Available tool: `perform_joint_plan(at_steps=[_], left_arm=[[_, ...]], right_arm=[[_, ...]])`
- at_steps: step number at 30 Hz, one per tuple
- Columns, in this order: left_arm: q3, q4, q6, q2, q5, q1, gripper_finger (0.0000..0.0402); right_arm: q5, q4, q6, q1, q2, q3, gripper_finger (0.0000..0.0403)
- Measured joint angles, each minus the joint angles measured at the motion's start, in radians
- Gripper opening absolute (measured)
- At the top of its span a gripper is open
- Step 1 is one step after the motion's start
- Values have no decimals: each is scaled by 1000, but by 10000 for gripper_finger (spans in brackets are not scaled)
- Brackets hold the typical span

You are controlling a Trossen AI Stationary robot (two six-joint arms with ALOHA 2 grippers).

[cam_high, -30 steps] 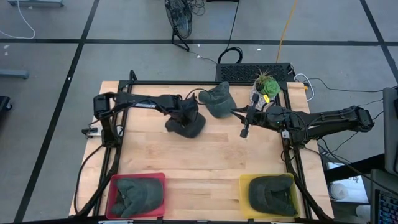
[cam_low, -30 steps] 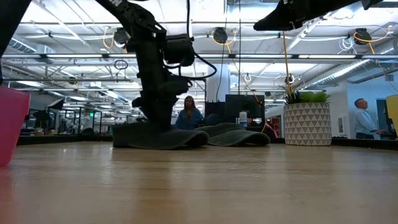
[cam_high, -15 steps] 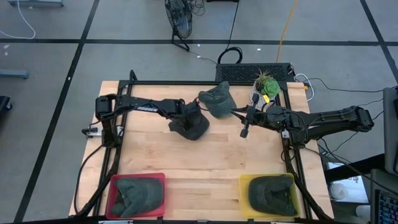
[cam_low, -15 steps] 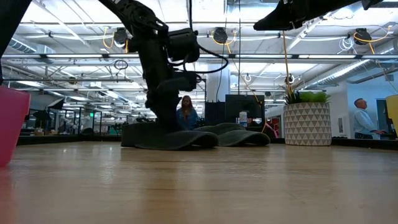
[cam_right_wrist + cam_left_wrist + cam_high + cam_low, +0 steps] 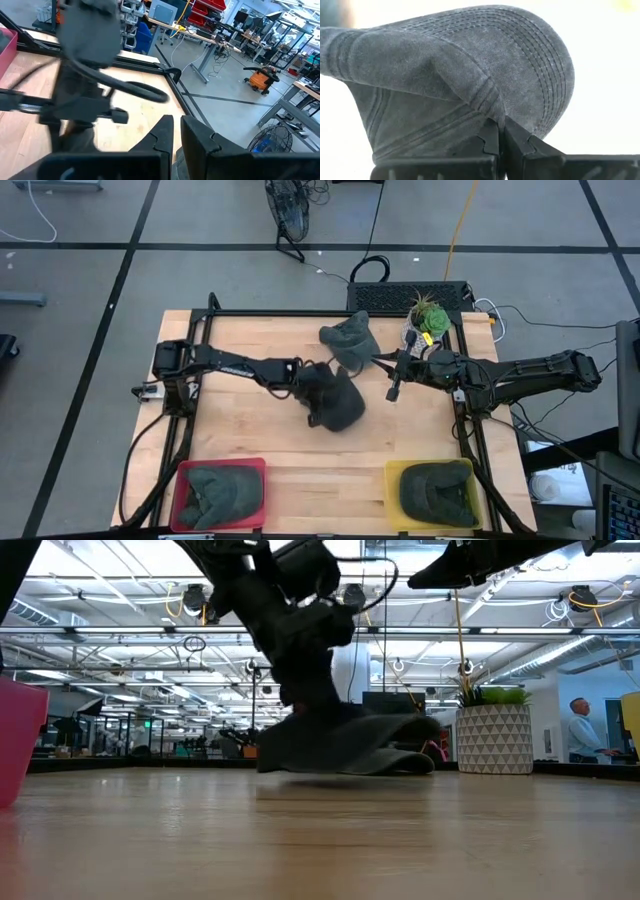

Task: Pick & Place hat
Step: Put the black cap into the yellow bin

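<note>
Left gripper (image 5: 312, 383) is clamped on the grey cap (image 5: 338, 400), lifted just clear mid-table, so we should keep it high over the red bin (image 5: 222, 467) rim before releasing, while the right gripper (image 5: 393, 391) waits far right, fingers nearly together, empty.

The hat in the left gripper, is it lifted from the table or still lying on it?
Lifted. In the low view the hat hangs just above the table, and the left gripper is shut on its fabric.
</note>
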State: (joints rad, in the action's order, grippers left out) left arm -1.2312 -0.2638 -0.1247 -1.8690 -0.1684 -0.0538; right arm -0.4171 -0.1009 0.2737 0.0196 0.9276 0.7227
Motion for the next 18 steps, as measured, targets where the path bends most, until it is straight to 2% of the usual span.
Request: perform_joint_plan(at_steps=[8, 18], left_arm=[[0, 37, 75, 0, 0, 95, 34], [0, 154, 39, 2, 11, 200, 37]], right_arm=[[0, -14, 4, 0, 0, 0, 22], [0, -33, 8, 0, 0, 0, 22]])
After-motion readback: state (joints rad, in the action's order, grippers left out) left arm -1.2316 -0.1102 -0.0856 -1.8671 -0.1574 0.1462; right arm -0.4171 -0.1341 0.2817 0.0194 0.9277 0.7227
